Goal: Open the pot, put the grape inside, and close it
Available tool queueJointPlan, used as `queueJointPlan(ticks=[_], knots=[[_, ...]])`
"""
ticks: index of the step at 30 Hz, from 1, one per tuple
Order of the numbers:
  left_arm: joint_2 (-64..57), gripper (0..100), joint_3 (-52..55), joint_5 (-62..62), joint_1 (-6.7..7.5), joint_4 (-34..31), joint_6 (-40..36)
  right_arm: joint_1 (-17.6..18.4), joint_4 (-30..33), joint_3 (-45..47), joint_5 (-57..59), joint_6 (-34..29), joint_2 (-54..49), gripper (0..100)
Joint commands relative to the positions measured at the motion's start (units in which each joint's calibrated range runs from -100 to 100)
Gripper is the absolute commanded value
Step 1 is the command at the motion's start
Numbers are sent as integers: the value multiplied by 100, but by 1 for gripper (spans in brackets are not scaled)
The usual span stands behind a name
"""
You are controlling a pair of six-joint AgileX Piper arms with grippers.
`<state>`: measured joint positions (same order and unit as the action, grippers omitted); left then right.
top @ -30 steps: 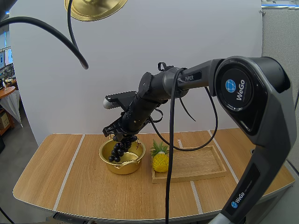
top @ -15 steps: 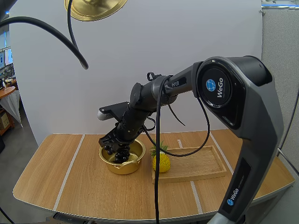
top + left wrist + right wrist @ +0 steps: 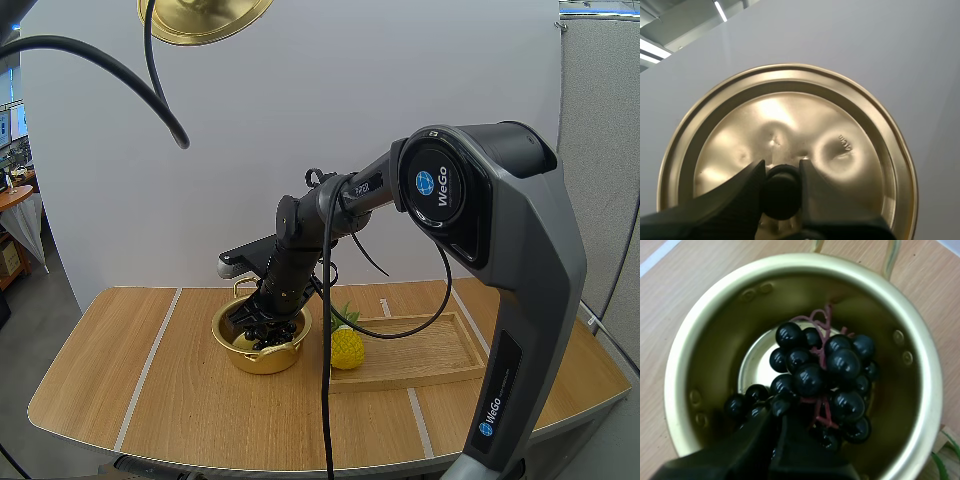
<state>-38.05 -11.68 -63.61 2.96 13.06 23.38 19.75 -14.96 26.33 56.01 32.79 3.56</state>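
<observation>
Both pincers are holding something. Your right pincer (image 3: 775,416) is closed on the dark purple grape bunch (image 3: 822,380), which lies just beneath its tips inside the round brass pot (image 3: 805,262) on the wooden bench (image 3: 150,390). Your left pincer (image 3: 781,166) clamps the knob of the round brass lid (image 3: 790,120), high above the pot.

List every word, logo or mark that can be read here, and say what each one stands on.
"WeGo", next to a globe logo: on the round joint cover of the right arm.
"WeGo" again, with the same logo: on the lower link of that arm.
Small white lettering on the forearm: too small to read.
Embossed stamp on the lid: a few raised characters, not legible.
</observation>
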Motion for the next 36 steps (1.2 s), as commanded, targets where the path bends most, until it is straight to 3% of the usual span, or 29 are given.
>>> queueJointPlan(ticks=[1, 10, 11, 13, 15, 16, 24, 36], knots=[[-26, 0, -40, 138, 18, -39, -52, 4, 77, 12, -148, -36, 66, 0], [-26, 0, -40, 138, 18, -39, -52, 4, 22, 12, -233, -36, 107, 0], [-26, 0, -40, 138, 18, -39, -52, 4, 22, 12, -233, -36, 93, 7], [-26, 0, -40, 138, 18, -39, -52, 4, 22, 12, -215, -36, 80, 35], [-26, 0, -40, 138, 18, -39, -52, 4, 34, 12, -194, -36, 66, 74], [-26, 0, -40, 138, 18, -39, -52, 4, 63, 12, -178, -36, 54, 100], [-26, 0, -40, 138, 18, -39, -52, 4, 53, -1, -232, -36, -388, 100], [-26, 0, -40, 138, 18, -39, -52, 4, 25, -1, 316, -260, -2336, 100]])
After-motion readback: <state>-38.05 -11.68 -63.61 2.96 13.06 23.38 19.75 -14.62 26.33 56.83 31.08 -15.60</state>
